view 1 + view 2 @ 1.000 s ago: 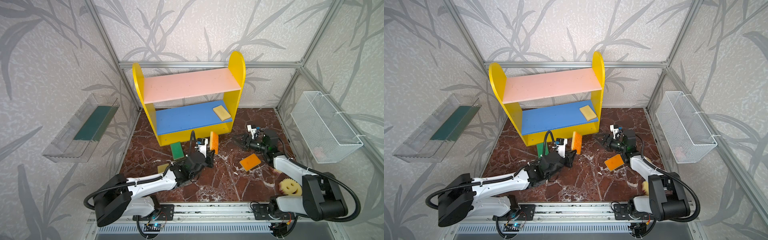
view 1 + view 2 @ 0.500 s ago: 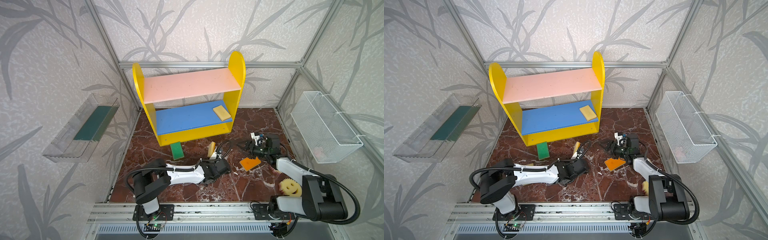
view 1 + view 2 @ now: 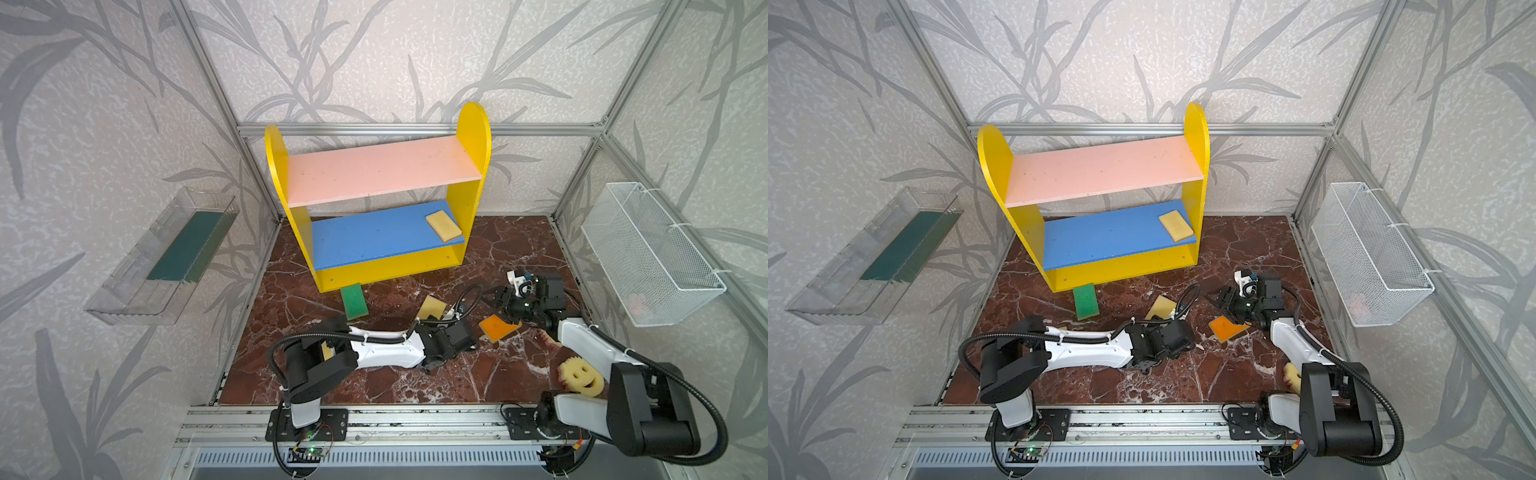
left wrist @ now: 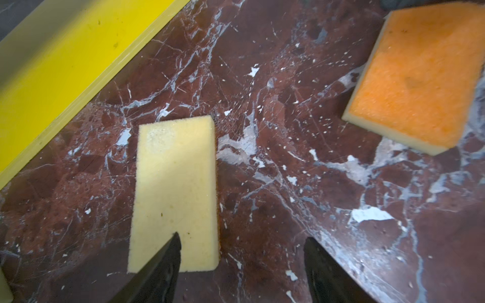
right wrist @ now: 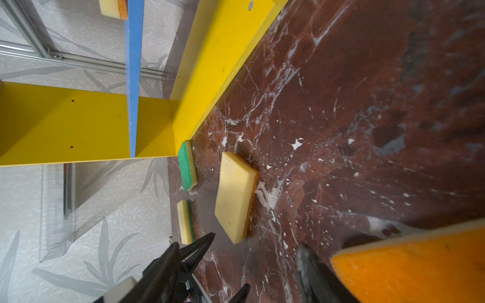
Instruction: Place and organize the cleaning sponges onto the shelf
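Left pincer (image 4: 242, 236), mine, open over pale yellow rectangular foam sponge (image 4: 174, 194) lying on marble surface (image 4: 288, 131). Step judged: pickup. Next I must straddle it, then close.

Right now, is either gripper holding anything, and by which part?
Neither. Left gripper is open at one end of the pale sponge; right gripper is open beside the orange sponge.

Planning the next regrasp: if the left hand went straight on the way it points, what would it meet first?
Probably the pale yellow sponge: one finger of the open left hand overlaps it, while the gap between the fingers faces bare marble floor. Depth is unclear.
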Controlling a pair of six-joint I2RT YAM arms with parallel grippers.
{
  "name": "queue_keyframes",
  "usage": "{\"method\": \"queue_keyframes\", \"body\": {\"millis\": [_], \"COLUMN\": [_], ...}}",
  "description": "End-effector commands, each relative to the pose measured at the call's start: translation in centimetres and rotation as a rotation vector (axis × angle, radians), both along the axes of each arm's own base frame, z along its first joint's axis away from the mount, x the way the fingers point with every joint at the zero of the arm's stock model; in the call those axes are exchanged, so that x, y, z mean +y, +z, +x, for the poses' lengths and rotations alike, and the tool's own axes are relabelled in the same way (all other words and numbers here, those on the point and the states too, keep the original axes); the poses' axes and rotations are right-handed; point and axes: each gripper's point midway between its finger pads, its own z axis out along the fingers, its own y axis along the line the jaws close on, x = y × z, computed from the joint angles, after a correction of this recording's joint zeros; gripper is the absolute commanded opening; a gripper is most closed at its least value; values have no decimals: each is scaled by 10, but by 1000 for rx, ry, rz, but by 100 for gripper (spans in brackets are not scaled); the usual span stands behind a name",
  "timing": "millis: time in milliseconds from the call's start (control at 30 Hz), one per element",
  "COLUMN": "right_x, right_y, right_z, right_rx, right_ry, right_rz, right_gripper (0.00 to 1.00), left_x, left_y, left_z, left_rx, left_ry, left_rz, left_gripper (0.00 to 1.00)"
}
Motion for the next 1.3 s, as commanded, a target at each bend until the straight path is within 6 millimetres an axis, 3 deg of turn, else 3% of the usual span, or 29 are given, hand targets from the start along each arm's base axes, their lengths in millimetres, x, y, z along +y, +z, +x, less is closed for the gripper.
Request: {"method": "queue_keyframes", "body": {"millis": [0, 200, 367, 500, 633, 867, 1100, 1267], "right_x": [3, 26, 51, 73, 91, 107, 116, 125], "right_y": [-2, -10, -23, -34, -46, -72, -88, -87], "right_z": [-10, -20, -13, -1, 8, 18, 31, 44], "right_rx": [5, -9, 10, 13, 20, 63, 89, 84], "right_ry": [16, 68, 130, 142, 159, 172, 183, 197], "right_rz": [-108, -183, -219, -190, -154, -149, -145, -130], "right_gripper": [60, 32, 6, 0, 0, 0, 0, 0], "left_x": [13, 82, 101, 103, 97, 98, 75, 68], "left_y": [23, 25, 17, 3, -8, -30, -43, -43], "left_z": [8, 30, 38, 45, 52, 63, 58, 47], "left_rx": [60, 84, 121, 149, 167, 196, 282, 313], "left_ry": [50, 206, 235, 255, 248, 272, 190, 188], "left_rz": [-165, -359, -381, -402, -413, -389, -409, -483], "left_gripper": [70, 29, 10, 7, 4, 0, 0, 0]}}
